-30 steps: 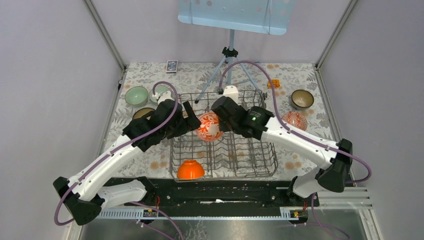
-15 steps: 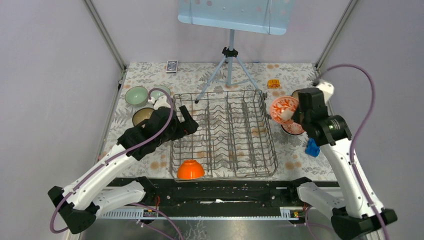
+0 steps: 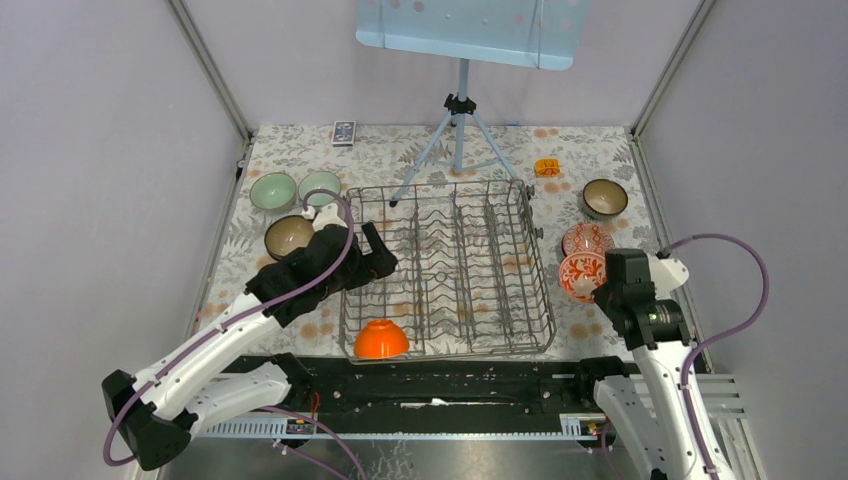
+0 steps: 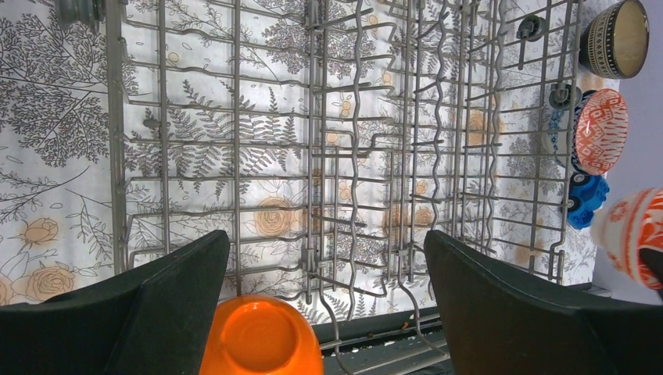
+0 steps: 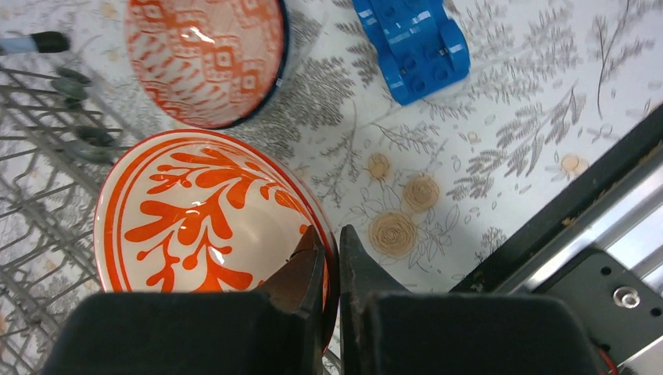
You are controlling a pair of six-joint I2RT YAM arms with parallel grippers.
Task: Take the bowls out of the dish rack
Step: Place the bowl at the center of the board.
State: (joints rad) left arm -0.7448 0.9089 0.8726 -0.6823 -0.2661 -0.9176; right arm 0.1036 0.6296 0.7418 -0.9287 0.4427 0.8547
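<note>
Red-and-white bowl (image 5: 195, 219) pinched at its rim in the right gripper (image 5: 328, 238), jaws clamped tight, just right of the rack (image 4: 117, 156). Orange bowl (image 3: 381, 339) upside down at the near edge. Left gripper (image 4: 324, 258) spread wide, empty, above the rack's left side.

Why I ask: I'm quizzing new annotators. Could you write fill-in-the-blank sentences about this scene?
1. The lone bowl in the dish rack is solid ____ in colour.
2. The leaf-patterned bowl is pinched at its rim by the ____ gripper.
3. The left gripper hangs over the rack with its jaws ____.

Missing words: orange; right; open.
</note>
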